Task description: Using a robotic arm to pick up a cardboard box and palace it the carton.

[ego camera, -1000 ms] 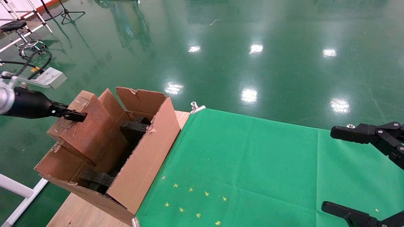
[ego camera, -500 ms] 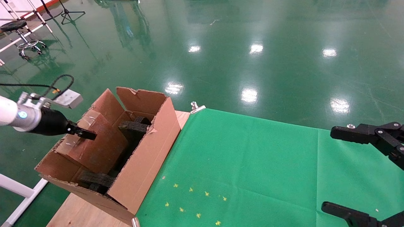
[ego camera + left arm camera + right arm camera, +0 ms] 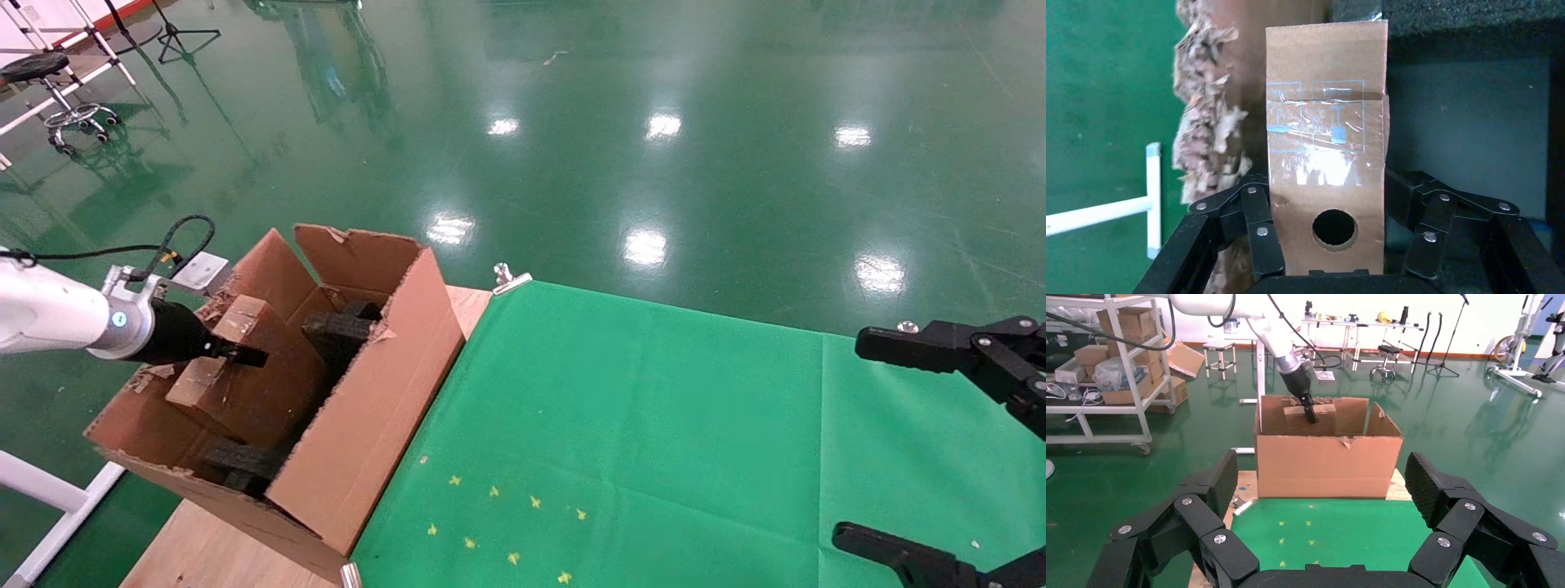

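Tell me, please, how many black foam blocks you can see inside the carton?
2: one foam block at the carton's far end, another at its near end; the cardboard box may hide more.

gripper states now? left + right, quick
Left gripper: shut on the cardboard box, holding it inside the carton.
Right gripper: open, holding nothing, parked over the green cloth.
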Available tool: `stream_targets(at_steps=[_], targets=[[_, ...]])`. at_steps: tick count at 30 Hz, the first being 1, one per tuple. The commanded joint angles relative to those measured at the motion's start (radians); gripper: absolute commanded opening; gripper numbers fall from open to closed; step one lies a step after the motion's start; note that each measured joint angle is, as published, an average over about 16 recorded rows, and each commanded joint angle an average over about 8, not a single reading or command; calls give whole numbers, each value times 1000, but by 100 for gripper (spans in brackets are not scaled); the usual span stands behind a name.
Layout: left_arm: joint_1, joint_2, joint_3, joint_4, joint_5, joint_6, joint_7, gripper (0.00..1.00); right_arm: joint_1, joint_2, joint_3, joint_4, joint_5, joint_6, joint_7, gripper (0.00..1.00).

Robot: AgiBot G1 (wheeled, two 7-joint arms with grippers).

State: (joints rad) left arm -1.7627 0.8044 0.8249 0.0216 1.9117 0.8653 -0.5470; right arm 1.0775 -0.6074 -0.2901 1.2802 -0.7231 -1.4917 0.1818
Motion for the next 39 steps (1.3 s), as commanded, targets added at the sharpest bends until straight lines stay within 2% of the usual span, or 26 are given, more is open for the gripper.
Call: stream_targets(at_steps=[1, 22, 34, 39], targets=[[12, 6, -2, 4, -3, -26, -8, 98, 0, 0, 0, 0, 0, 0, 0, 100], [-2, 0, -6, -9, -9, -8, 0, 100, 0, 0, 0, 0, 0, 0, 0, 100], [-106, -65, -95, -131, -139, 176, 83, 100, 1, 0, -1, -1, 1, 0, -1, 100], [-143, -86, -113, -193, -167, 216, 92, 100, 0, 0, -1, -1, 1, 0, -1, 100]])
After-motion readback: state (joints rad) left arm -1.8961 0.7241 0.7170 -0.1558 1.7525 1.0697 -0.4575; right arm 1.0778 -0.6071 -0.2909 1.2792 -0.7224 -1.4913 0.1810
